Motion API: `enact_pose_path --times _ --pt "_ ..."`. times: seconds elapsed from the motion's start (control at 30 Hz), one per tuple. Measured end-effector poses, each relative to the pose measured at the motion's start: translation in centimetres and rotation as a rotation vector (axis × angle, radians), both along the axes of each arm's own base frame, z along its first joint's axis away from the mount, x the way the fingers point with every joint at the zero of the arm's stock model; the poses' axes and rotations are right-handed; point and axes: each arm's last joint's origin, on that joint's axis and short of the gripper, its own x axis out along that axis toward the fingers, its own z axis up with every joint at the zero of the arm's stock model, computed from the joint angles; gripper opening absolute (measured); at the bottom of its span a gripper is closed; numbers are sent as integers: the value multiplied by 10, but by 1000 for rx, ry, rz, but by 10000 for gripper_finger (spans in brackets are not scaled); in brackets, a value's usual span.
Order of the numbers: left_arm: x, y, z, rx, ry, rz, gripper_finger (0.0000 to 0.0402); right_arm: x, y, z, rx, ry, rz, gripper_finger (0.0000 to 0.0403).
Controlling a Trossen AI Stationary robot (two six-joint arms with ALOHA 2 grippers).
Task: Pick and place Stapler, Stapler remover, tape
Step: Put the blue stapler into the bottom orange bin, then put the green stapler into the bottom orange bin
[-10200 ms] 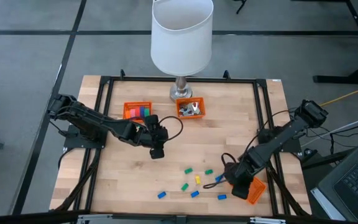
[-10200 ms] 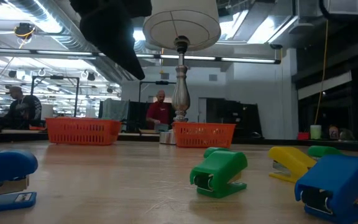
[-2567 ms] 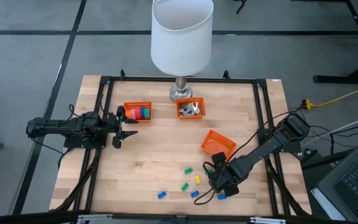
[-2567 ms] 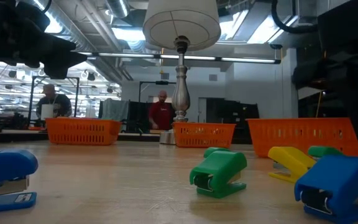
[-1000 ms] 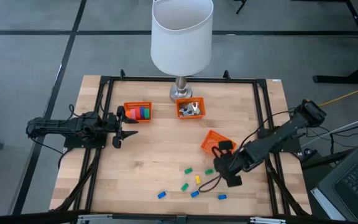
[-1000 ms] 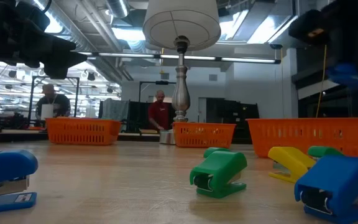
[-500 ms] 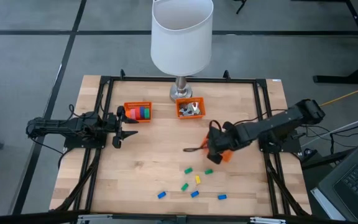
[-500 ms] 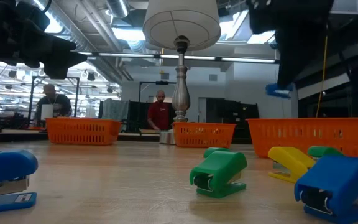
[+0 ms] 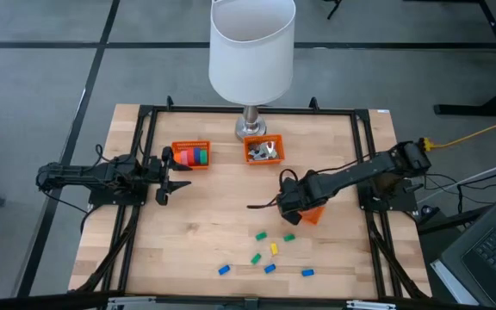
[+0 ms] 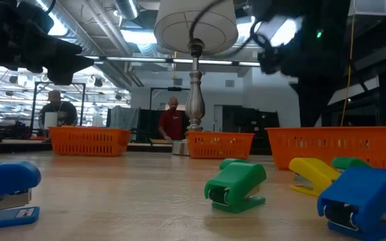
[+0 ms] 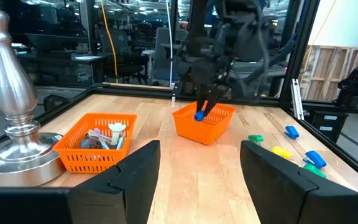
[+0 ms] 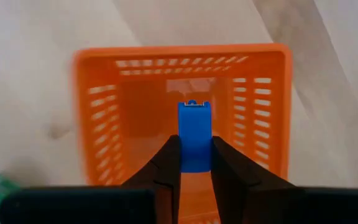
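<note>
That blue stapler [image 12: 194,135] is pinched tight in your right gripper [image 12: 195,163], hanging right over the empty orange basket [image 12: 98,112]. Stay centred over the basket and drop low before releasing. Left gripper [image 11: 199,163] waits half open, well off.

The right gripper [image 12: 195,163], jaws clamped on a small blue plastic stapler [image 12: 194,134], has swung over the empty orange mesh basket [image 12: 98,112].

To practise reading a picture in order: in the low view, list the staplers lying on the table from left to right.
Blue stapler → two green staplers, one behind the other → yellow stapler → third green stapler → second blue stapler.
</note>
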Motion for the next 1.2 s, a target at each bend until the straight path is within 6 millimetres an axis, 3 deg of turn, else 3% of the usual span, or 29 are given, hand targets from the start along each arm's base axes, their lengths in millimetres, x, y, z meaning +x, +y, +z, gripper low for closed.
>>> enact_pose_path --times 0.3,0.67,1.03,1.2 --pt "0 0 0 0 0 0 219 9 -16 -21 -22 78 -32 77" --pt "0 0 0 0 0 0 219 11 -16 -21 -2 60 -36 81" --pt "0 0 0 0 0 0 219 11 -16 -21 -4 72 -17 150" --pt "0 0 0 0 0 0 219 10 -16 -19 2 82 47 164"
